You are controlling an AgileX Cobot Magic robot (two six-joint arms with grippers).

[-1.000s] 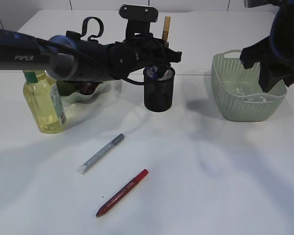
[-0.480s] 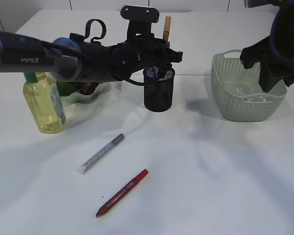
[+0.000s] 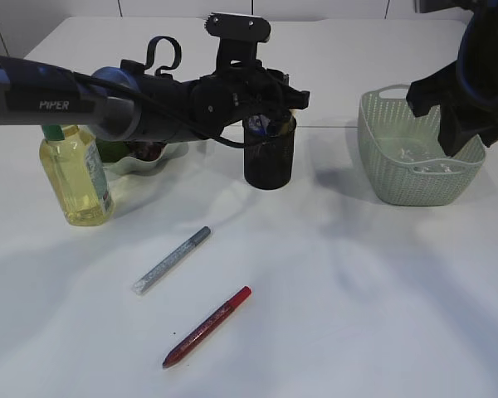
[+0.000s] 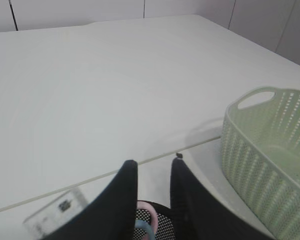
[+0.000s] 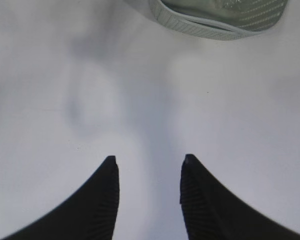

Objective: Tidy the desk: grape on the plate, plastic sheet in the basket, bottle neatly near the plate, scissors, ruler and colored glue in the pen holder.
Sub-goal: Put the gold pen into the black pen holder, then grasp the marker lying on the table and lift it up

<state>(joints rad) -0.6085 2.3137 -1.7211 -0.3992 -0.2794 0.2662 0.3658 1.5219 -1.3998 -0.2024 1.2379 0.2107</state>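
- The left gripper (image 4: pixel 152 165) hovers over the black mesh cylindrical pen holder (image 3: pixel 270 153); its smooth dark fingers stand slightly apart, pinching nothing visible.
- Pink and blue looped handles (image 4: pixel 146 216) poke up inside the holder.
- The right gripper (image 5: pixel 147 162) hangs spread and empty over bare table, the pale green perforated plastic basket (image 3: pixel 419 162) at its 12 o'clock.
- At the holder's 7 o'clock lie a silver glittery glue stick (image 3: pixel 171 259) and a red glittery glue stick (image 3: pixel 207 327).
- A clear plastic bottle of yellow liquid (image 3: pixel 75 174) stands at the holder's 9 o'clock, beside a pale green plate (image 3: pixel 149 157).
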